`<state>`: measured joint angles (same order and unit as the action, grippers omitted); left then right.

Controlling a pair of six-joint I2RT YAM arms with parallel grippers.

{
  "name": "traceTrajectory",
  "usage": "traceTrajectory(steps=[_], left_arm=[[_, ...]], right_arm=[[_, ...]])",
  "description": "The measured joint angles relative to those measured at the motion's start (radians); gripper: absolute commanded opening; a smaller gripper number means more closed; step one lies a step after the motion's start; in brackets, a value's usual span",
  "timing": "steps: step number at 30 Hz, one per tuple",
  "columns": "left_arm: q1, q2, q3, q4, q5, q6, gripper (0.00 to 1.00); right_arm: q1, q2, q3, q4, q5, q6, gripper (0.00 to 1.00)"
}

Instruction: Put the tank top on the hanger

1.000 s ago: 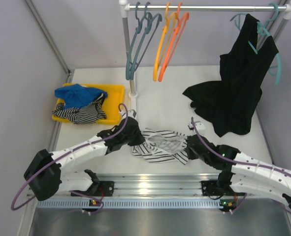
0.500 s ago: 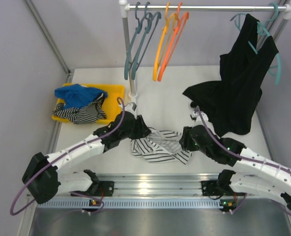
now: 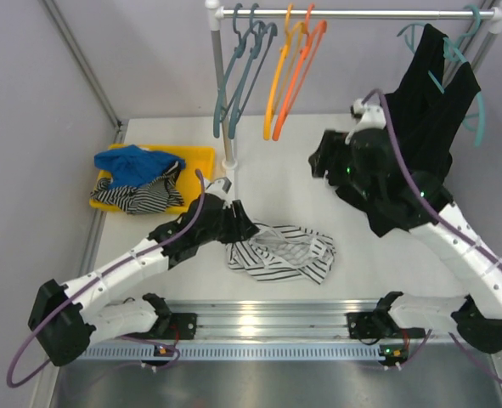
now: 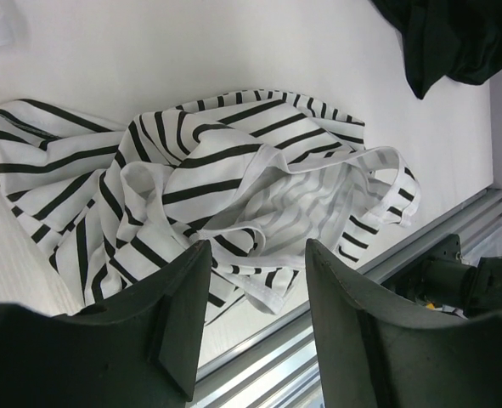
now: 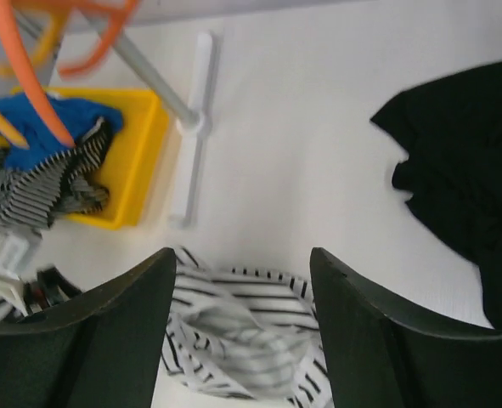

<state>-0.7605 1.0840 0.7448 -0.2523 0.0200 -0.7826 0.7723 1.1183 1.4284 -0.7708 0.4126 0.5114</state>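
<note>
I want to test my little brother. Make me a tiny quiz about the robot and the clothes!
1. True or false: the striped tank top lies crumpled on the table, not on the red-orange hanger.
2. Where is the blue cloth? A) in the yellow tray B) on a hanger C) between a robot's fingers
3. Fill the gap: the big garment hanging from the rail is ____.

Key: 1 true; 2 A; 3 black.
</note>
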Motion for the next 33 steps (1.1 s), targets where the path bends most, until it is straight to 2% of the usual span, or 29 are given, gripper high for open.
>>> traceTrajectory(steps=[5, 11, 18, 28, 33], left_arm=[[0.000, -0.033, 0.000, -0.028, 0.013, 0.000, 0.54], [0.000, -0.048, 0.000, -0.040, 0.035, 0.000, 0.54], [0.000, -0.048, 0.000, -0.042, 0.053, 0.005, 0.54], [0.000, -0.048, -0.013, -0.040, 0.062, 0.004, 0.53], [0.000, -0.048, -0.019, -0.041, 0.062, 0.004, 0.53]], right_arm=[[-0.150, 0.214, 0.400, 0.033, -0.039, -0.078, 0.77], [-0.202, 0.347, 0.584, 0.101, -0.059, -0.126, 0.93], [-0.202, 0.507, 0.779, 0.130, -0.071, -0.153, 0.97], [-0.199, 0.605, 0.873, 0.135, -0.064, -0.185, 0.98], [-0.197, 0.644, 0.904, 0.134, -0.035, -0.217, 0.92]])
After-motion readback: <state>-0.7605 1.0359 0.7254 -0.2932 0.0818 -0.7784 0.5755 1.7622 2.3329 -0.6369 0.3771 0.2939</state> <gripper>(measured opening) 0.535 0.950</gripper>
